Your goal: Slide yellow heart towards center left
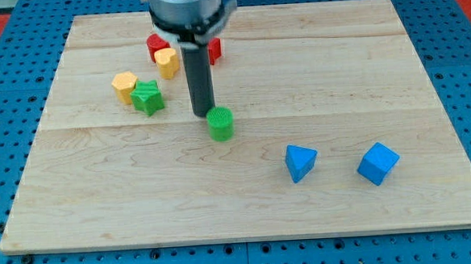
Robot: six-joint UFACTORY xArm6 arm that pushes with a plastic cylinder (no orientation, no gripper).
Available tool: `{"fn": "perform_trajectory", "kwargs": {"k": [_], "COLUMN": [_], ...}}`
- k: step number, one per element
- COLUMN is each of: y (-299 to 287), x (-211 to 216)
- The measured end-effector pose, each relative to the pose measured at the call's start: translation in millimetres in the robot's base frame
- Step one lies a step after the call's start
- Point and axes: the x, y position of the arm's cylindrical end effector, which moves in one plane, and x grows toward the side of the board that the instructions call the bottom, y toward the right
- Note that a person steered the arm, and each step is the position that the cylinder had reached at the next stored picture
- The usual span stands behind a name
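Pale wooden board [426,73] on blue pegboard [13,47]

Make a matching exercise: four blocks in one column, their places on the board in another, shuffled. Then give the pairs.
1. green cylinder
2. blue cube
3. green star
4. yellow heart

A. farthest to the view's right
B. touching the red block near the view's top
C. just right of my tip
D. against the yellow hexagon

Pairs: 1-C, 2-A, 3-D, 4-B
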Motion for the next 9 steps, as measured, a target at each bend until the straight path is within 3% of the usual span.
{"fn": "perform_trajectory", "kwargs": {"k": [2, 3, 4, 5, 6, 7, 9], "y": [38.6, 31.6, 25.0, 34.1, 2.3, -41.8, -66.1], "x": [-4.3, 33.5, 37.9, -3.1, -44.3, -54.1, -52.1]}}
